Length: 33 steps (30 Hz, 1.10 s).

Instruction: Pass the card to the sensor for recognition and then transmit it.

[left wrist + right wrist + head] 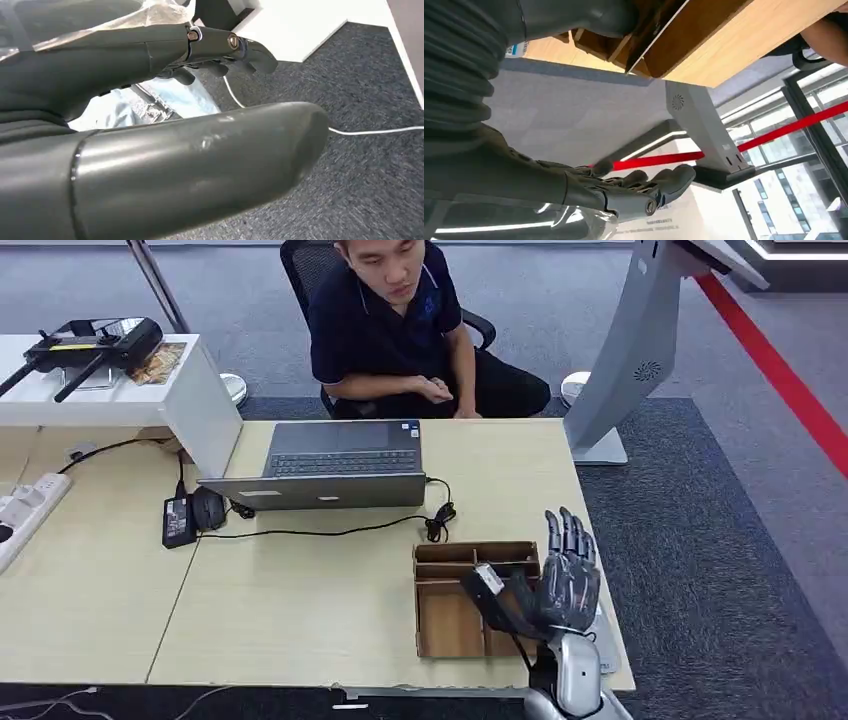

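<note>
— Where is your right hand [568, 585]?

— Up by the near right corner of the table [300, 610], just beside the wooden tray [450, 625]. My fingers [570, 535] stand straight up and a bit apart. My thumb sticks out over the tray.

— And the card?

— I don't see it. There is only my dark wrist camera with a white patch on it, right at my thumb, above the tray. From my wrist I see a wall of the tray next to the thumb. My fingers are well away from it.

— So are you holding it?

— Not that I can see.

— What about your left hand [150, 55]?

— It hangs over the grey carpet, fingers stretched out, thumb apart — nothing in it.

— Who else is there?

— A person [390, 320] sits at the far side of the table, behind a laptop [340, 465].
</note>
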### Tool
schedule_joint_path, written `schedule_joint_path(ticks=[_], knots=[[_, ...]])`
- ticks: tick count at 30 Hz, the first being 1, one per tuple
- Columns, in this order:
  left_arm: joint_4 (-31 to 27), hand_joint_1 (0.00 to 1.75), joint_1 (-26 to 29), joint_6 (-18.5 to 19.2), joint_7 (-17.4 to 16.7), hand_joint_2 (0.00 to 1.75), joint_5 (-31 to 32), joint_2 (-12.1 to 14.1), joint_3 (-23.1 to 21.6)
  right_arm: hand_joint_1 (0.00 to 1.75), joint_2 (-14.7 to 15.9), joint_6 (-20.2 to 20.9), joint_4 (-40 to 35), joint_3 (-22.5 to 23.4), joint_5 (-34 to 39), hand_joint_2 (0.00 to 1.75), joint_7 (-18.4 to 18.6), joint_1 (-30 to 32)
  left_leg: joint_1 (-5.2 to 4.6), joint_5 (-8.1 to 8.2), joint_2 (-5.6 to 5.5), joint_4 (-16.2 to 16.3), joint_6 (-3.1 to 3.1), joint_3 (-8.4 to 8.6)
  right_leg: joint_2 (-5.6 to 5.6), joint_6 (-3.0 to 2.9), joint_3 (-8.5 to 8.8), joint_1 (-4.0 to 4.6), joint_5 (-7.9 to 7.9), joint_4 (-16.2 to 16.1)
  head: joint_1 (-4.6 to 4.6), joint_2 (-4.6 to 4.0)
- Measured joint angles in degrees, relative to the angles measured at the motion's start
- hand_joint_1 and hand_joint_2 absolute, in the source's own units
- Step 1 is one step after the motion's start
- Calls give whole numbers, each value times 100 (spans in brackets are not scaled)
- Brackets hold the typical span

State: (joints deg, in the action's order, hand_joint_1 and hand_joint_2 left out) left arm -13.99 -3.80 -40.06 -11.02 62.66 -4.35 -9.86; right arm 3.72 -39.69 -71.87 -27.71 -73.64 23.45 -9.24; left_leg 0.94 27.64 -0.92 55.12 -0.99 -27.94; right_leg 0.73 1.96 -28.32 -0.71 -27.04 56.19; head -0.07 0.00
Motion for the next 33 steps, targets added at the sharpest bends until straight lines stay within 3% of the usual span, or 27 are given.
schedule_joint_path(ticks=[33], knots=[[7, 0, -8, 0, -2, 0, 0, 0, -24, 56, 98, -2, 50, -133, 2, 175, 81, -36, 0, 0, 0, 0, 0, 0, 0, 0, 0, 0, 0, 0, 0, 0]])
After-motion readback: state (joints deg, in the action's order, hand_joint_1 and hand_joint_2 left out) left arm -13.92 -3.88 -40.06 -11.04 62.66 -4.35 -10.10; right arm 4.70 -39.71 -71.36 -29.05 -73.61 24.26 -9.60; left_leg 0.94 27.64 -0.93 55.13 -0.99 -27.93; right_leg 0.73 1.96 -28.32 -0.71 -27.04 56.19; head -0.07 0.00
